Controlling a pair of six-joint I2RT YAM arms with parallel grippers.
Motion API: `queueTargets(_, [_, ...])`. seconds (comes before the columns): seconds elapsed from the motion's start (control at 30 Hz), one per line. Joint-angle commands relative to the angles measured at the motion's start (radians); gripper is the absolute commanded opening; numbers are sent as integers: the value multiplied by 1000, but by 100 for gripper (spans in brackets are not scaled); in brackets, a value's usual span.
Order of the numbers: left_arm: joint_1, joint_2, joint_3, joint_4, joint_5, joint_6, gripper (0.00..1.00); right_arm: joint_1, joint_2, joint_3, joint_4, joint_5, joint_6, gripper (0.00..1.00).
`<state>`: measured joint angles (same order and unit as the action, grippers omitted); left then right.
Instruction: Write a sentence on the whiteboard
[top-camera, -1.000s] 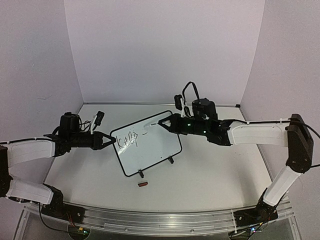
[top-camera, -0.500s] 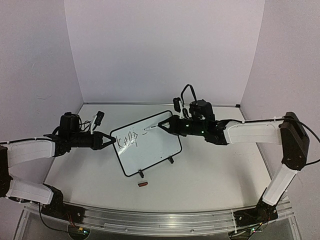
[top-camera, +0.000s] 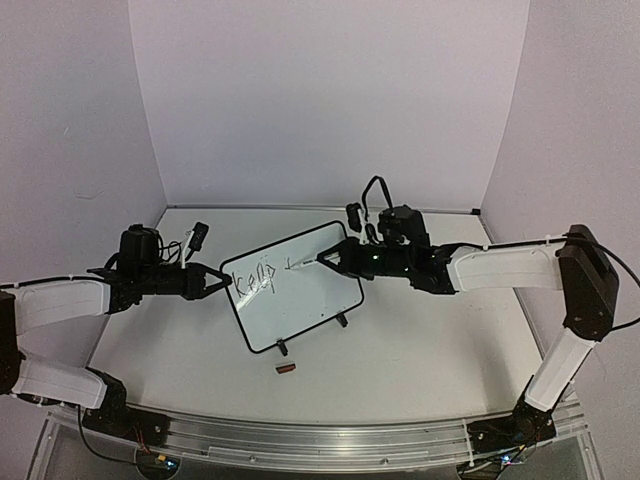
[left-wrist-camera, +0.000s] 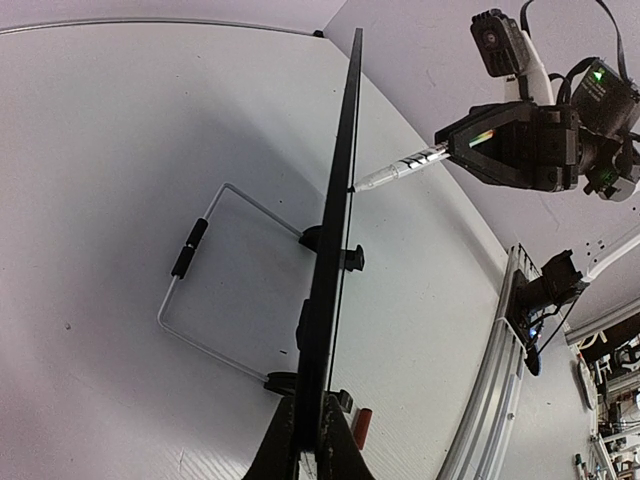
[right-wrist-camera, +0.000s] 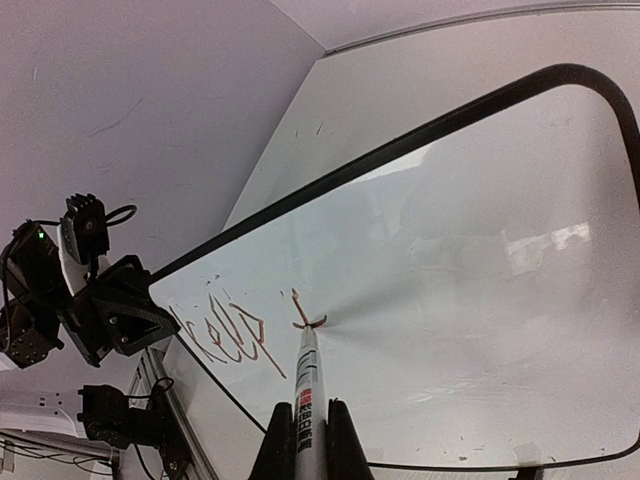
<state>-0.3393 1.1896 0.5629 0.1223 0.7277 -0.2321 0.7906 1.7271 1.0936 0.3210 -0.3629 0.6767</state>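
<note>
Whiteboard (top-camera: 300, 310) sits near the middle of the pale matte table (top-camera: 420, 350), and we see it as a small glossy white rectangle with rounded corners and a thin black rim. It leans back on two little black feet (top-camera: 283, 349). From the left wrist we see it edge-on as a slim dark line, with a thin bent wire stand (left-wrist-camera: 200, 280) behind it carrying a short black sleeve.

Dark handwritten lettering (top-camera: 255, 277) runs along the upper left of the board. In the right wrist view we read it as "kelp", in loose looping strokes, followed by a small cross-shaped mark. Soft reflections lie on the smooth surface around it.

We find the left gripper (top-camera: 215, 283) clamped on the board's left edge, its black fingers (left-wrist-camera: 285, 445) pinching the rim from both sides. The right gripper (top-camera: 335, 258) is closed tight around a slim marker (right-wrist-camera: 307, 375), a pale barrel with dark printing, whose fine tip touches the board at the foot of the cross-shaped mark.

A small dark red cylinder (top-camera: 286, 369) lies on the table just in front of the nearer foot.
</note>
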Motion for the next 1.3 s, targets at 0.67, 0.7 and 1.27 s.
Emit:
queueTargets(0.67, [7, -16, 32, -29, -77, 49, 0, -2, -60, -14, -9, 35, -13, 0])
queueTargets(0.7, [8, -16, 32, -29, -77, 49, 0, -2, -66, -8, -10, 36, -16, 0])
queueTargets(1.27, [8, -13, 31, -28, -77, 48, 0, -16, -62, 69, -11, 42, -50, 0])
